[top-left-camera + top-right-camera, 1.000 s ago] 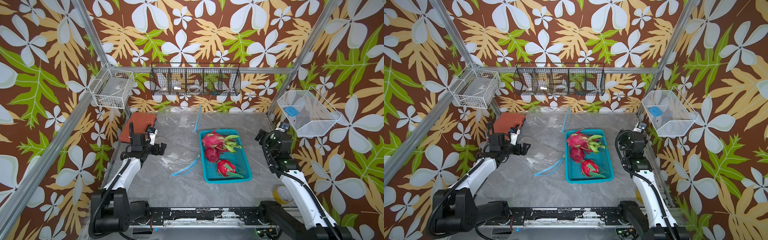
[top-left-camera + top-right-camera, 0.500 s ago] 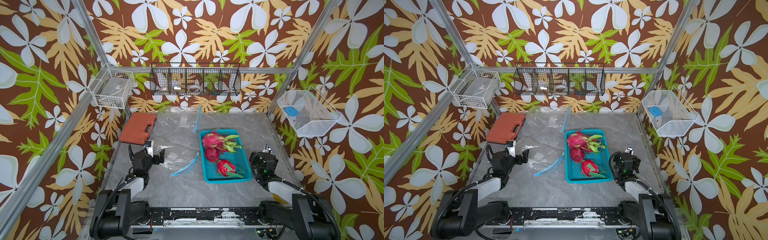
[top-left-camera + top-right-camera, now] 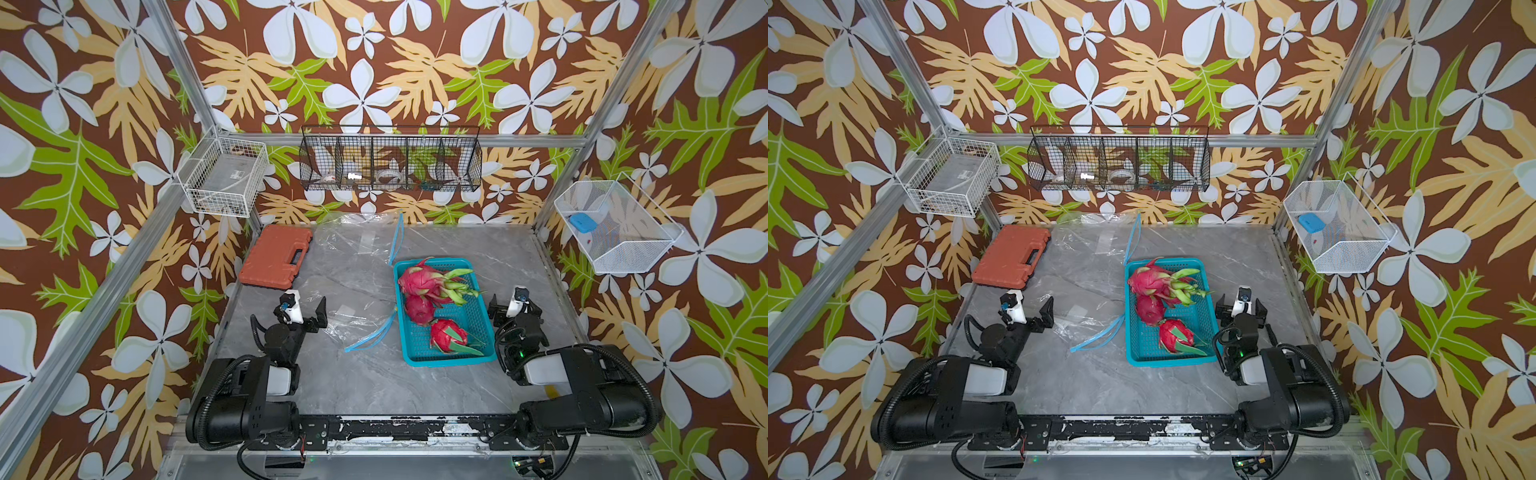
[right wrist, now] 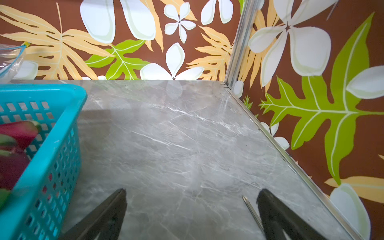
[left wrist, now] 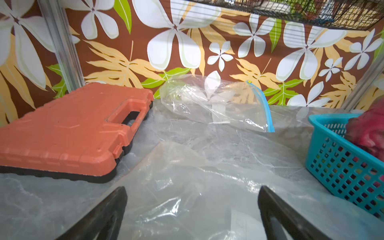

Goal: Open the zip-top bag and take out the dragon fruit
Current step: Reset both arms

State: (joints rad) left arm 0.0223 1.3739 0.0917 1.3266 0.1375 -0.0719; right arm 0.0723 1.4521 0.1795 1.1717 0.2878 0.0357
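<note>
Three magenta dragon fruit [image 3: 424, 280] [image 3: 1152, 282] lie in a teal basket [image 3: 451, 361] [image 3: 1173, 361], right of centre in both top views. A clear zip-top bag [image 3: 353, 316] [image 5: 187, 182] lies flat and empty left of the basket, its blue zip strips [image 3: 370, 337] parted. My left gripper [image 3: 305, 308] [image 3: 1030, 309] [image 5: 192, 197] stands open at this bag's left edge, holding nothing. My right gripper [image 3: 514, 309] [image 3: 1241, 309] [image 4: 191, 199] is open over bare table, just right of the basket [image 4: 52, 145].
A second empty clear bag [image 3: 361, 241] [image 5: 212, 104] with a blue zip leans at the back wall. An orange tool case [image 3: 276, 257] [image 5: 68, 128] lies back left. Wire baskets hang on the left [image 3: 226, 176], back [image 3: 390, 164] and right [image 3: 615, 228] walls.
Both arms have drawn back and down toward the table's front edge, folding up. Both grippers stayed open. The basket and fruit have shifted slightly left.
</note>
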